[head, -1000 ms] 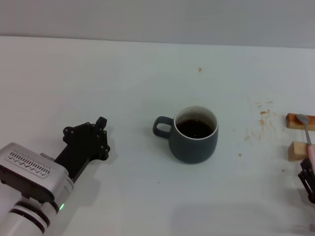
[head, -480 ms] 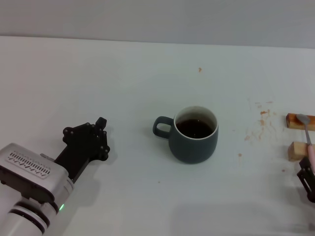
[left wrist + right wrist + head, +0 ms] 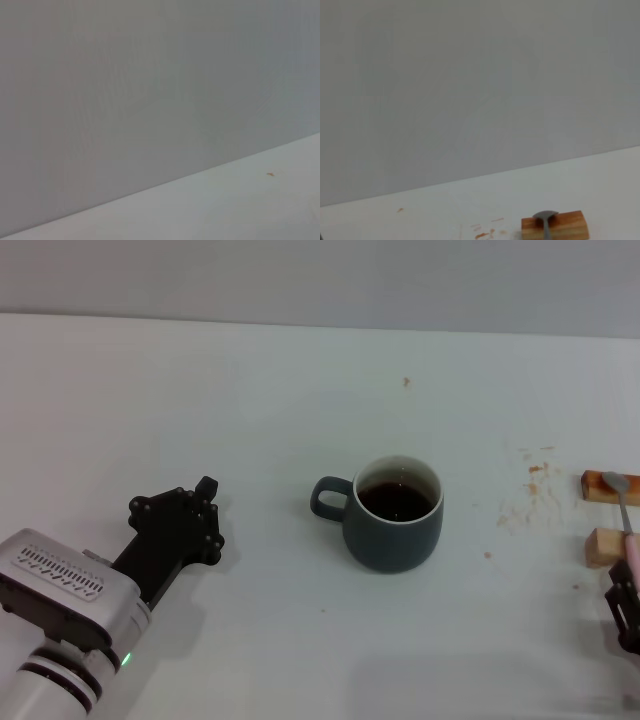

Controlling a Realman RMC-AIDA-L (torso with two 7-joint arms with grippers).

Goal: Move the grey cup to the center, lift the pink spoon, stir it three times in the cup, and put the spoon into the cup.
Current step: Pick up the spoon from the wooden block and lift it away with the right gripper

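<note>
Slate-grey ceramic, squat and round-sided: the grey cup (image 3: 394, 514) stands near the middle of the white table (image 3: 300, 390), loop handle turned toward the robot's left, pale inner wall showing above dark liquid. The pink spoon (image 3: 627, 520), thin with a pale pink handle and a small grey metal bowl, lies at the table's right edge across two tan wooden blocks (image 3: 604, 547); its bowl rests on the far block and its handle runs back toward the robot over the near one. In the right wrist view the spoon bowl (image 3: 546, 216) sits on top of the far block (image 3: 555, 226). The right gripper (image 3: 626, 608) is at the right border of the head view, just behind the handle's near end; whether its fingers are apart, together, or on the handle cannot be told. The left gripper (image 3: 200, 518) rests low over the table, well apart from the cup on its handle side; its fingers are shut on nothing. Small orange-brown specks (image 3: 528, 490) dot the table between cup and blocks.
</note>
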